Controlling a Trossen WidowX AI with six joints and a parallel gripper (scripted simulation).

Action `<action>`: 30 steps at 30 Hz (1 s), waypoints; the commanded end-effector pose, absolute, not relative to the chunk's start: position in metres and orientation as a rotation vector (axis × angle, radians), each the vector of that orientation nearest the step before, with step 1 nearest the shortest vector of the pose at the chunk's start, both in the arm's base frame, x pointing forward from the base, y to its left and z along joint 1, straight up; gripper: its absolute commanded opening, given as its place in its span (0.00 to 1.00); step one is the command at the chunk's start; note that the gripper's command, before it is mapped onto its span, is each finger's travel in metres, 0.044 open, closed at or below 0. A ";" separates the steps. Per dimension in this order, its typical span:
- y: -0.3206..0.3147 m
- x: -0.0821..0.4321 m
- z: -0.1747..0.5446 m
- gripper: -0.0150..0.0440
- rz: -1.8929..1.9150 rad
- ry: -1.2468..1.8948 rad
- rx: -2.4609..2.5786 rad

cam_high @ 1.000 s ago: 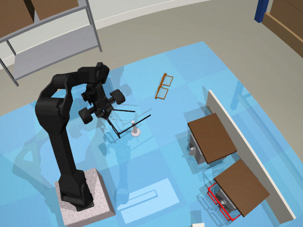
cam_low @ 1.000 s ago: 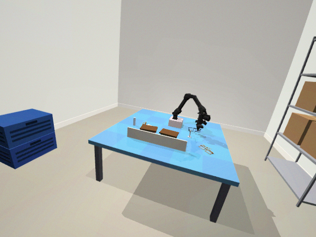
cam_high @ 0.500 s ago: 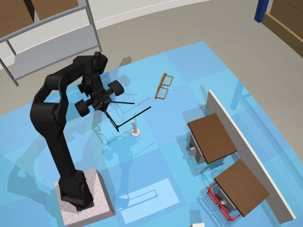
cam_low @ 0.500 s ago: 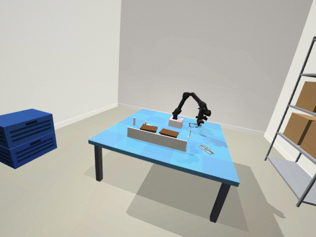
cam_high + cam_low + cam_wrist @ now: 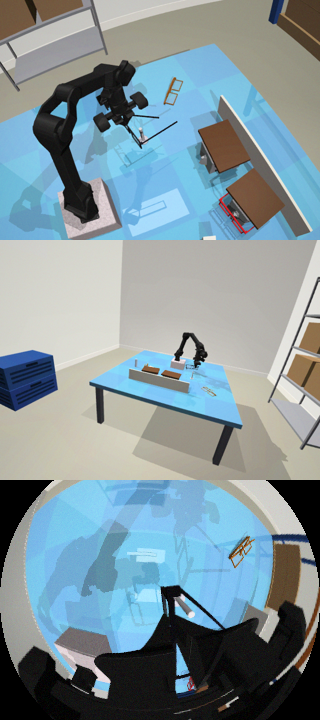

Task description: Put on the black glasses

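My gripper is shut on the black glasses, holding their front near one end, in the air. Both temples are unfolded and point towards the right in the top view. The front slants down from the fingers, above a small white post; I cannot tell the gap. One display head is mostly hidden under a brown board; a small yellowish patch shows by it, too small to read surely as the tag. The other head, under a second board, has red glasses at its face.
Orange glasses lie on the table beyond the post. A low partition stands behind the two brown boards. A pale rectangle lies beside the arm's block. A white cylinder stands farther off.
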State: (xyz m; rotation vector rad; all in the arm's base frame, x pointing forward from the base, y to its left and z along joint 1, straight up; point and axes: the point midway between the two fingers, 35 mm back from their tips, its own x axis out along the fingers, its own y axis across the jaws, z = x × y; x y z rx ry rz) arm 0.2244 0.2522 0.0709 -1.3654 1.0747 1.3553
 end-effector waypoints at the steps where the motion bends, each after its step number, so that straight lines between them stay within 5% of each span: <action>1: 0.248 0.226 0.072 0.25 1.361 1.060 -1.372; 30: 0.241 0.223 0.012 0.25 1.361 1.061 -1.372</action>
